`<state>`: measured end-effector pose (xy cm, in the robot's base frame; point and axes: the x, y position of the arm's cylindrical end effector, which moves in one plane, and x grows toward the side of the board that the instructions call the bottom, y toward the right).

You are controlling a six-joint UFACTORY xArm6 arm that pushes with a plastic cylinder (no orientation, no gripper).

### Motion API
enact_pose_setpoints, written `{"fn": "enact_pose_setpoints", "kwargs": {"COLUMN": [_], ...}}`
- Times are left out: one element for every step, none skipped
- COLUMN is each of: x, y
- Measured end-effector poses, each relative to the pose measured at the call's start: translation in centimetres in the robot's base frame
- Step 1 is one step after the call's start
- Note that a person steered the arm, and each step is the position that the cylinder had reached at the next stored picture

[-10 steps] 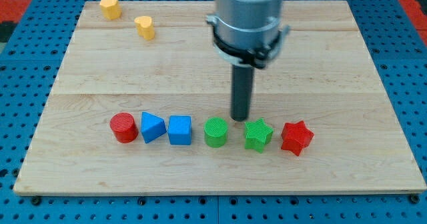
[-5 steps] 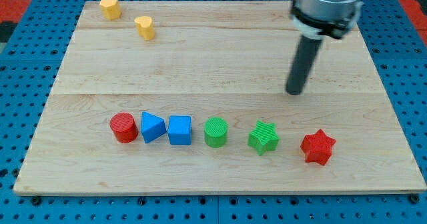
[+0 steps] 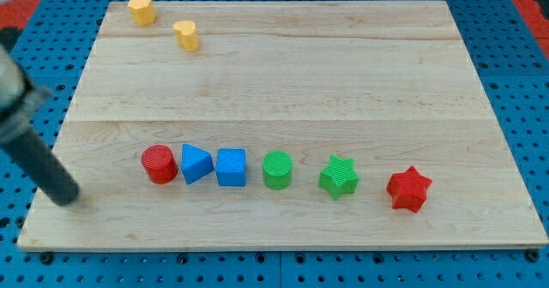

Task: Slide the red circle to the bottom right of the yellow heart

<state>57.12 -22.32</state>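
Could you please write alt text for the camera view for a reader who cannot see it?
My tip is moving near the board's left edge, left of and apart from the red circle, which begins a row: blue triangle, blue cube, green circle, green star, red star. The yellow heart and another yellow block sit top left.

From my seat, the rod is smeared by motion blur and its upper part runs off the view's left edge, so I cannot see the arm above it. My tip [image 3: 67,198] is soft-edged, at the board's left margin, left of the red circle [image 3: 159,164]. Which yellow block [image 3: 185,35] is the heart, I cannot tell.
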Motion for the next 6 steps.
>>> {"fn": "enact_pose_setpoints", "kwargs": {"x": [-3.2,-7.6,-10.0,-5.5,-7.6,-13.3], "y": [6.4,7.7,9.0,9.5,14.0,14.2]}}
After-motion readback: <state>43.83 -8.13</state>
